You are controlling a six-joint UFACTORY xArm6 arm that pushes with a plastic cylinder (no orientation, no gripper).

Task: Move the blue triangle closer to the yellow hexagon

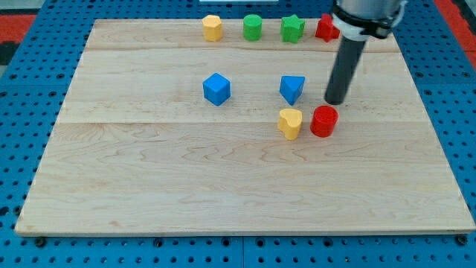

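A big light wooden board (223,186) lies flat on a blue table (22,22) full of small holes. The board is made of long planks joined side by side.

The blue triangle (292,88) sits near the middle of the board, a little to the view's right. The yellow hexagon (213,27) is well apart from it, up at the view's top edge. Beside the hexagon stand a green cylinder (253,27), a green star (292,29) and a red block (325,27), all in a row.

My tip (336,101) rests just right of the triangle, above a red cylinder (323,121). A yellow heart (290,123) sits below the triangle. A blue cube (216,88) sits to the left.

There is no claw here, only a rod.
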